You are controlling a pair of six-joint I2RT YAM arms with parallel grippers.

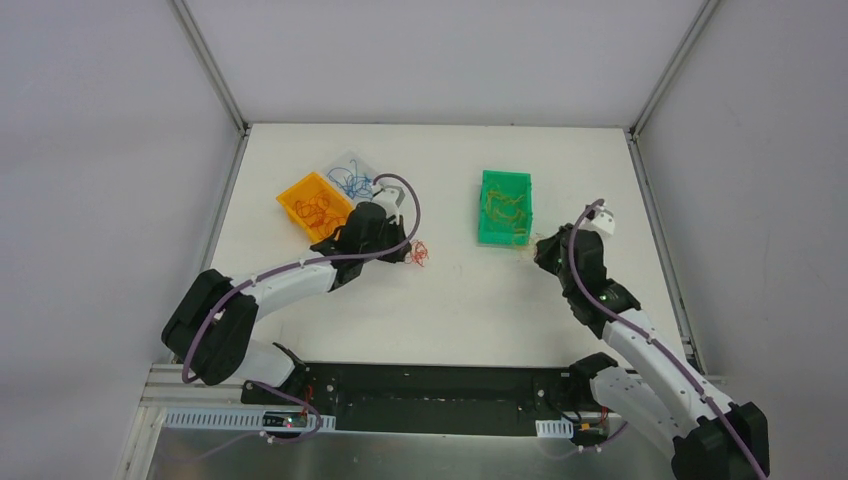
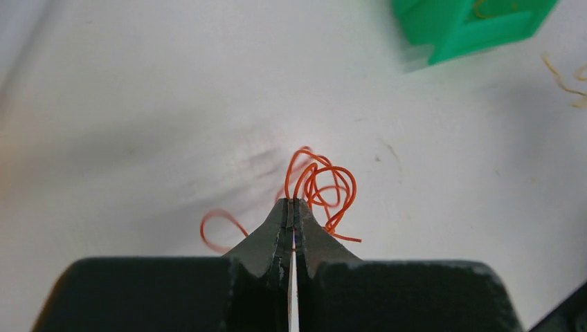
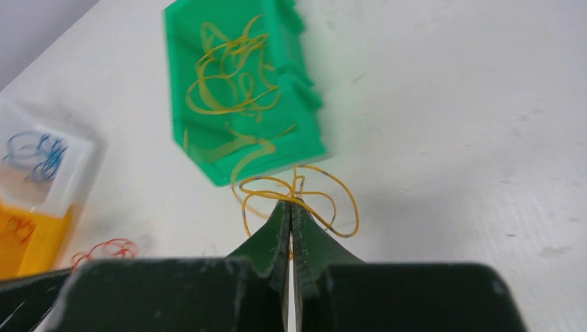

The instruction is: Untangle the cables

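A small tangle of orange-red cables (image 2: 320, 187) curls over the white table, and my left gripper (image 2: 293, 203) is shut on it at its near edge; from above the same tangle (image 1: 419, 253) sits just right of that gripper (image 1: 404, 251). My right gripper (image 3: 291, 203) is shut on a loop of yellow cables (image 3: 315, 196) just in front of the green bin (image 3: 277, 149). From above that gripper (image 1: 537, 250) stands at the green bin's (image 1: 503, 235) near right corner. More yellow cables (image 3: 228, 76) lie inside the bin.
An orange bin (image 1: 314, 203) with orange-red cables and a clear bin (image 1: 352, 175) with blue cables stand at the back left, beside the left arm. A yellow strand (image 2: 564, 79) hangs from my right gripper near the green bin (image 2: 471, 28).
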